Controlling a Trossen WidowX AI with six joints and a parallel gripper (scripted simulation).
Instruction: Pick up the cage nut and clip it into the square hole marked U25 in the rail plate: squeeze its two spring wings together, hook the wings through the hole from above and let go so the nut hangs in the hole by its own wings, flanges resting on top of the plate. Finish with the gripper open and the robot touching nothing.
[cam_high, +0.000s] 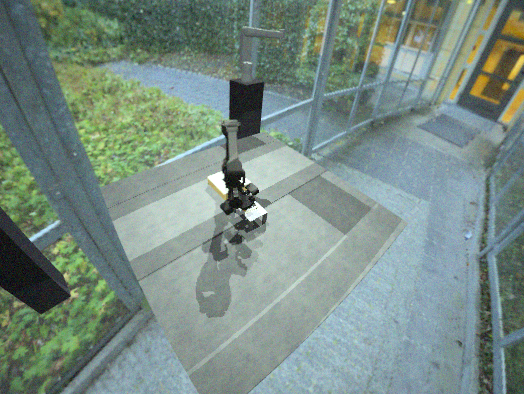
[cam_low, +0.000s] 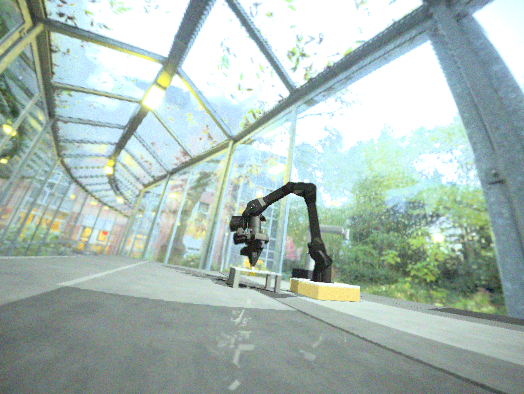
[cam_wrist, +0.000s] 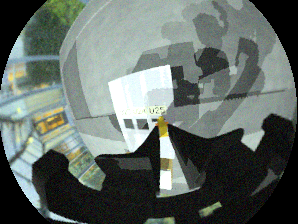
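Cage nut (cam_wrist: 162, 127) sits between the nearly closed tips of the pincer (cam_low: 253, 264) (cam_wrist: 162, 127), gripped.

The end effector (cam_high: 241, 206) (cam_low: 254, 265) (cam_wrist: 162, 127) points down, fingers nearly closed.

Black six-joint arm (cam_low: 313, 215) arched beside a yellow block with pale top (cam_low: 325, 290); gripper (cam_low: 253, 264) pointing down, fingertips close together just over a low, pale-topped plate on grey legs (cam_low: 255, 272). Glass walls and roof around, greenery beyond.
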